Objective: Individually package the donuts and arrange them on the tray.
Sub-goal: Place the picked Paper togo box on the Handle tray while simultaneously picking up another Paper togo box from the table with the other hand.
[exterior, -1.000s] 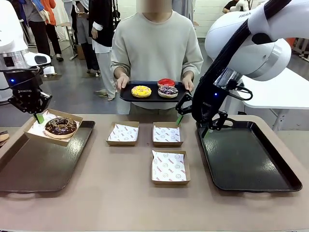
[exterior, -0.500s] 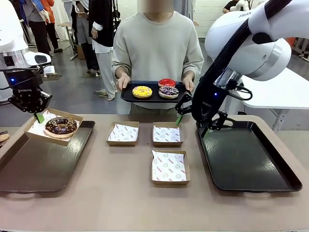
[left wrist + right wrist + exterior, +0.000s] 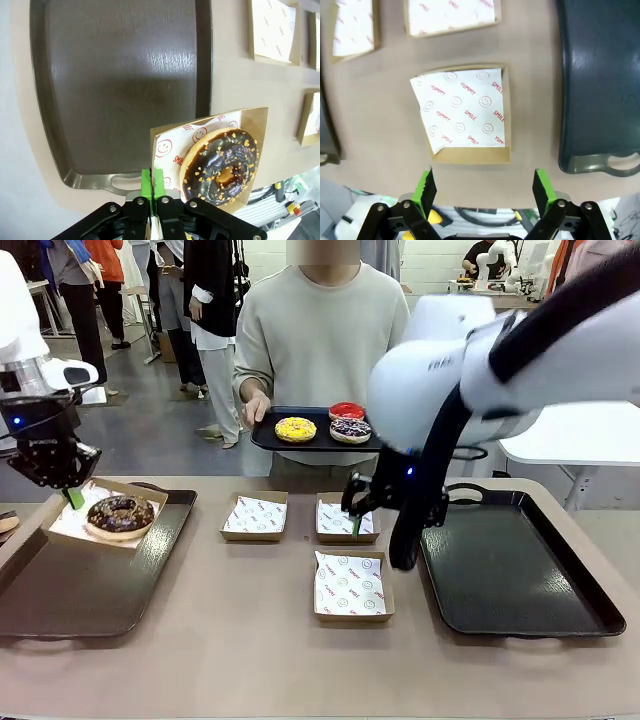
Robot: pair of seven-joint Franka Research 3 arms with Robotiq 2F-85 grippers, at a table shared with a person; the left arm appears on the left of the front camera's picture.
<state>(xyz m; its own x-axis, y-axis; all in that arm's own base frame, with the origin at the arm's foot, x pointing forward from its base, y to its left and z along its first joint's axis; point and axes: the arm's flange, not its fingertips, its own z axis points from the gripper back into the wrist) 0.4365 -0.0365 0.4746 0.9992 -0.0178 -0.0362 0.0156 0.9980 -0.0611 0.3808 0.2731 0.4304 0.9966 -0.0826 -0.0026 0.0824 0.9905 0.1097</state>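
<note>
Chocolate donut (image 3: 210,155) in paper-lined box (image 3: 256,120), left gripper (image 3: 153,181) pinching its edge; right gripper (image 3: 485,187) wide

Place: robot lab or demo hall, as suggested | Evidence: grey floor (image 3: 165,435), white side table (image 3: 575,435), bystanders (image 3: 205,300) gathered behind | Bench: tan table (image 3: 250,650) laid with dark trays (image 3: 520,585)

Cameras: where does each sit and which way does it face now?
Front view: fixed between the arms, facing the person across the table; left claw and right claw show.
Left wrist view: over the left tray, looking down the claw shut on the chocolate donut box.
Right wrist view: looking down its open claw at the near empty box.
Shared: front and left wrist both show the chocolate donut.
</note>
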